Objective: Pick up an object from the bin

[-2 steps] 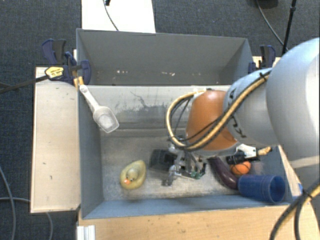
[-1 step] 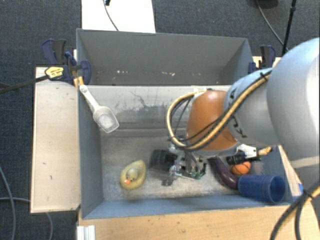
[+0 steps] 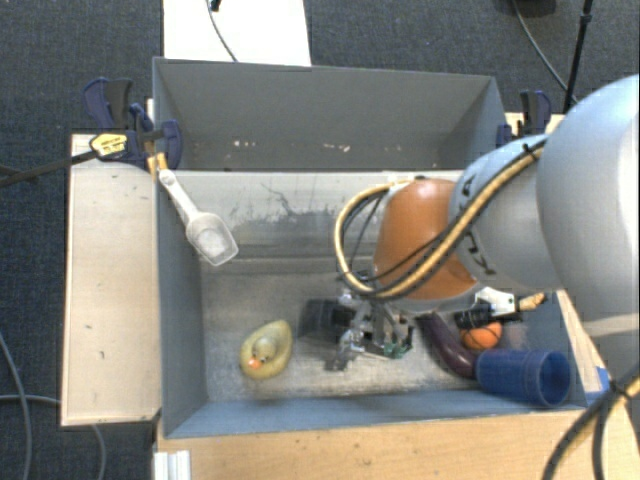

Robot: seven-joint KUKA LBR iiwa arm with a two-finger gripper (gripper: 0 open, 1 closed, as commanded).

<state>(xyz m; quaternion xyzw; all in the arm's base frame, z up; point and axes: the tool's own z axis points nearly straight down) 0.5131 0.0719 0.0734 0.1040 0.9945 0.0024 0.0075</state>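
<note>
The robot's big silver arm [image 3: 590, 198] comes in from the right, with a round orange cover [image 3: 420, 238] and looping cables on its wrist. Its claw [image 3: 352, 346] is down low near the floor of the grey metal bin [image 3: 320, 118], about in the middle of the front part. I cannot tell if the claw is open or closed, or if it has anything in it. A small black blocky thing [image 3: 320, 318] lies just beside the claw, on its left, but I cannot tell if they touch. A yellow rubber duck [image 3: 266, 350] sits further left on the floor, a little apart from the black thing. A white plastic scoop [image 3: 200, 226] leans in the back left corner. On the right, close together by the arm, lie a dark purple bent tube [image 3: 450, 348], a small orange round thing [image 3: 483, 337] and a blue cup [image 3: 525, 376] on its side.
</note>
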